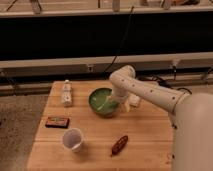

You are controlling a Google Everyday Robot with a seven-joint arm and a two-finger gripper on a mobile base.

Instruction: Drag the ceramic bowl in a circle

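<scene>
Nearest you on the wooden surface (pixel 150 132) stand a translucent cup (pixel 73 139) and, to its right, a brown oblong item (pixel 119 145). A dark flat packet (pixel 57 121) lies farther left. Beyond, mid-surface, sits the ceramic bowl (pixel 102 102). Your gripper (pixel 114 104) hangs at its right rim, spread wide; whether it touches, you cannot tell. A white bottle (pixel 66 93) lies far left.

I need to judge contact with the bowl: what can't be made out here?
Camera view: the gripper sits at the right rim of the ceramic bowl; the arm's wrist hides whether it touches.
Camera view: the label on the flat dark box is too small to read.
Camera view: the robot's body is cut off by the right and bottom edges.
</scene>
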